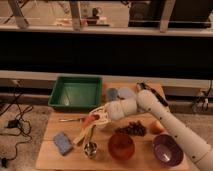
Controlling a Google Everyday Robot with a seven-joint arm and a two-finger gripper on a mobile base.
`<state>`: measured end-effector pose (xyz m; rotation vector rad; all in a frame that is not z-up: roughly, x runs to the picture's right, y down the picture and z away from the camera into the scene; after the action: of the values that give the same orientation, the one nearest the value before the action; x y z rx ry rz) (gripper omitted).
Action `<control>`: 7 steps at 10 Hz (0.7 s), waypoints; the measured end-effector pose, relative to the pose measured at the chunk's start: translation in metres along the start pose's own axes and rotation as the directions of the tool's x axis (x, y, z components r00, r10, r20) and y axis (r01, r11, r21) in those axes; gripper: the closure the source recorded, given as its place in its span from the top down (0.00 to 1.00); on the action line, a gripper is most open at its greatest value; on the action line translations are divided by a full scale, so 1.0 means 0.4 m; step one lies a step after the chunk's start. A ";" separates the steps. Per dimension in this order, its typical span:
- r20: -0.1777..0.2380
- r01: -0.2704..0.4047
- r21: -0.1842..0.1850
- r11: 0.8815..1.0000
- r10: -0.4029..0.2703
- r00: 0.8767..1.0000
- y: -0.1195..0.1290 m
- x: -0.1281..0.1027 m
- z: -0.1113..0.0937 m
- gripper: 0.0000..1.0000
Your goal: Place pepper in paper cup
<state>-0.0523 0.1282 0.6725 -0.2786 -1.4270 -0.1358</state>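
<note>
Camera view: pale wood table (47, 159) against a dark wall band, glazed framing above, black cables (15, 120) on the grey floor at left.
Gripper (96, 118), cream and smooth, sits over the table's middle, just in front of the green tray (75, 92). Its fingers pinch the pepper (89, 120), slim, orange-red, tilted, held above the wood. Tray is rectangular, plastic-looking, with raised walls, at the back left. Blue sponge (62, 143) lies flat at front left. Small shiny metal ladle lies beside the round orange-brown bowl (121, 146). Glossy purple bowl (167, 149) is at front right. Dark grapes (131, 128) lie next to an orange fruit (156, 126). Paper cup cannot be told apart from the pale gripper.
</note>
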 end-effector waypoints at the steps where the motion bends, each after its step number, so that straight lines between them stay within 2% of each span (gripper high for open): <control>1: 0.000 -0.003 0.007 1.000 0.003 1.000 0.002 0.009 -0.003 0.00; 7: 0.012 -0.021 0.015 1.000 0.021 1.000 0.023 0.072 0.031 0.00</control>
<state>-0.0576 0.1426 0.7012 -0.2818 -1.4360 -0.1062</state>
